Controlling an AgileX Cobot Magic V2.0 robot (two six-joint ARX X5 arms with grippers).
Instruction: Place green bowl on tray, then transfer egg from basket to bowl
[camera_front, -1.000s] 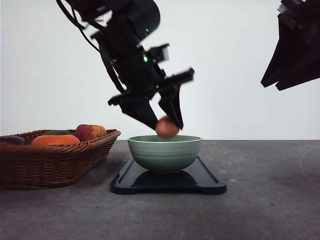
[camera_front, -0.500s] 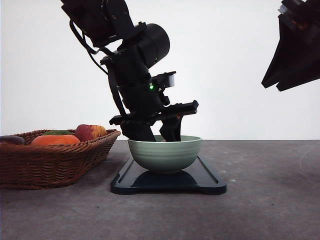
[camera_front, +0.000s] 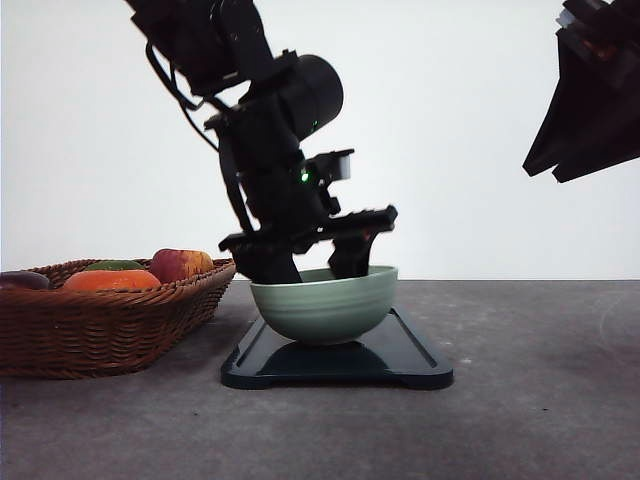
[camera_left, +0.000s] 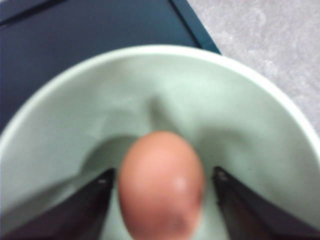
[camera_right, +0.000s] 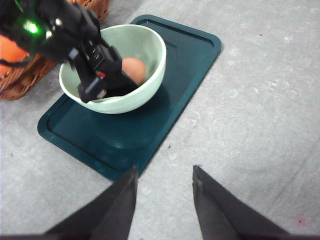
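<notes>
Egg sits inside tilted green bowl, left gripper fingers alongside.

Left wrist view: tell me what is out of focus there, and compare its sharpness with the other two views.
Left wrist view: the egg and the left pincer are soft and blurred, as is the green bowl. Front view: backlit by a bright wall, so the left arm reads as a dark silhouette; the basket is crisp. Right wrist view: the tray is sharp, evenly lit.

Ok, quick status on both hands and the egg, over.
Left hand inside green bowl, egg between its fingers. Bowl tilted on tray. Right hand open, raised clear. Nothing in the way.
</notes>
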